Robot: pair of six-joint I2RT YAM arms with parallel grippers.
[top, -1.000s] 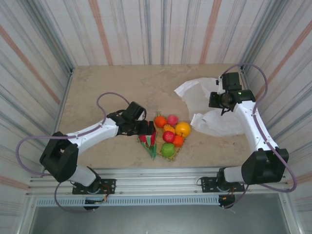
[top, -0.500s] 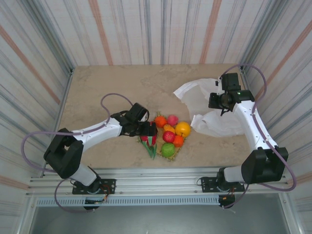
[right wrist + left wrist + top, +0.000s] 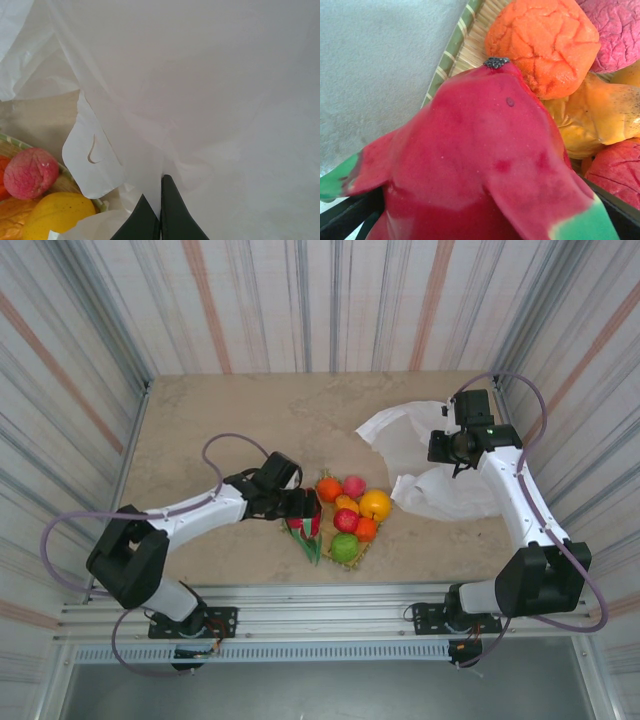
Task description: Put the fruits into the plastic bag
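Note:
The fruits lie heaped on a woven mat (image 3: 323,476) at the table's middle: an orange (image 3: 329,489), a pink one (image 3: 353,485), a yellow-orange one (image 3: 375,504), a red apple (image 3: 345,520), a green one (image 3: 344,547). A pink-red dragon fruit (image 3: 485,150) with green tips lies at the mat's left edge. My left gripper (image 3: 303,508) stands open, one jaw on each side of it; I cannot see whether they touch it. At the right, my right gripper (image 3: 157,192) is shut on a fold of the white plastic bag (image 3: 200,75), which lies crumpled (image 3: 440,490) beside the fruits.
Striped walls close in the table on the left, far and right sides. Bare beige tabletop (image 3: 220,420) spreads over the far left. A metal rail (image 3: 320,605) runs along the near edge by both arm bases.
My left gripper has barely moved at the mat's edge, and the dragon fruit sits between its jaws. The right arm and the bag have not moved.

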